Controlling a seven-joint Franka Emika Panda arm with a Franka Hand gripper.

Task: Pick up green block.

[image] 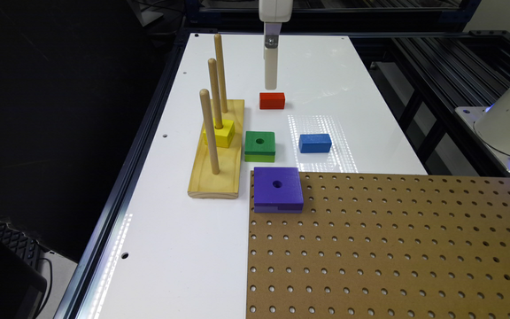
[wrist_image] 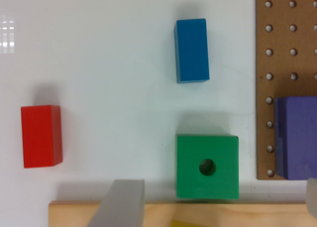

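So the gripper (image: 271, 84) hangs nearer the green block than the red one (image: 272, 100), fingers spread, green block (image: 260, 145) untouched beside the peg board (image: 216, 177).

A white table in a dark room

The white table (image: 326, 79) is shiny, and bright light bounces off it. A brown board with holes (image: 392, 248) lies on one corner. A black metal frame (image: 432, 66) stands behind the table. On the exterior view's left it is very dark, with a keyboard (image: 13, 241) low down.
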